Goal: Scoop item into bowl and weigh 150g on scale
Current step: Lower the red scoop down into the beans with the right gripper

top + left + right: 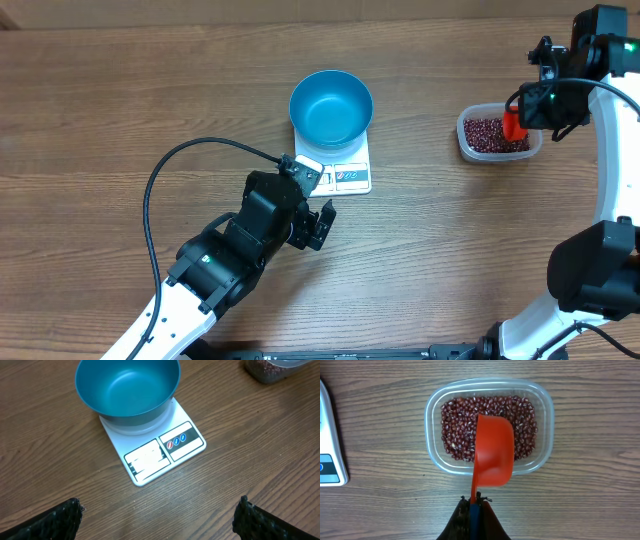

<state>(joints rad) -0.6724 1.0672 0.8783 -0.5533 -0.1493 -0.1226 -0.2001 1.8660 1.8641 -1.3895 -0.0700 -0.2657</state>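
Bowl (331, 105) empty on the scale (348, 176); right hand (474, 505) pinches a scoop (494, 455), seemingly unfilled, above the beans (455, 425); left hand (314, 198) spread beside the scale; all scooping remains

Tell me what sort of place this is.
Probably a robot test bench, not a real kitchen: a wood-grain table with a left arm and right arm working over it, a scale carrying a blue bowl, and a red scoop over a tub of beans.
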